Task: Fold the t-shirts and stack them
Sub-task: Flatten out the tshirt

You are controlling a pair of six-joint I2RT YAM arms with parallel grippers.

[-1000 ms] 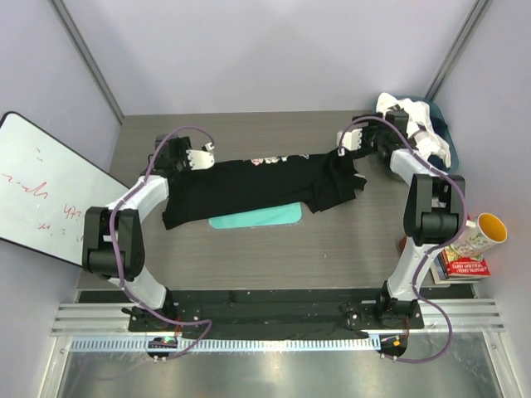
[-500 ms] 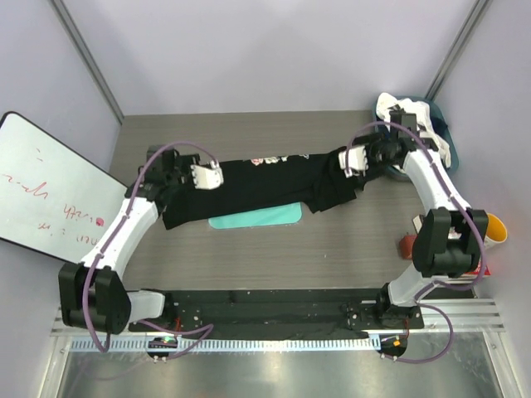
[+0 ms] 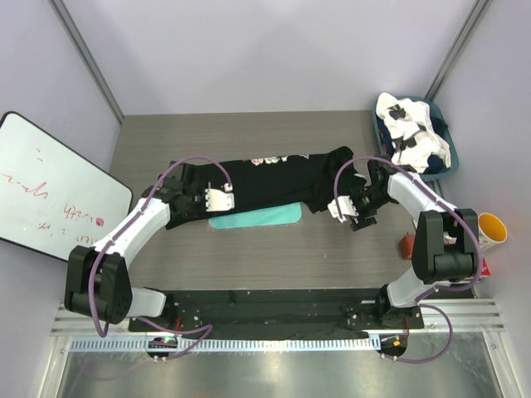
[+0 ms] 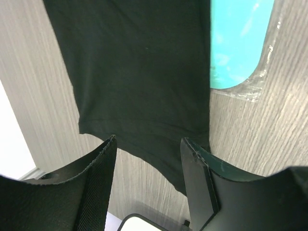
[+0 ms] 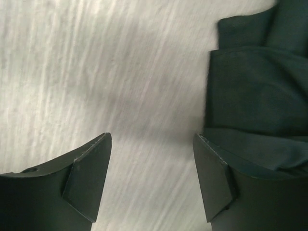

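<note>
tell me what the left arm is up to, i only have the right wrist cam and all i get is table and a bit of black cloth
Observer: The left gripper hangs over the near left hem of the black t-shirt, jaws open with nothing between them.
Operator: is that cloth flat on the table
Observer: Not all of it. A teal board sticks out from under its near edge.
Operator: anything else to fold
Observer: Yes, a white t-shirt lies crumpled in a blue bin at the far right corner of the table.
</note>
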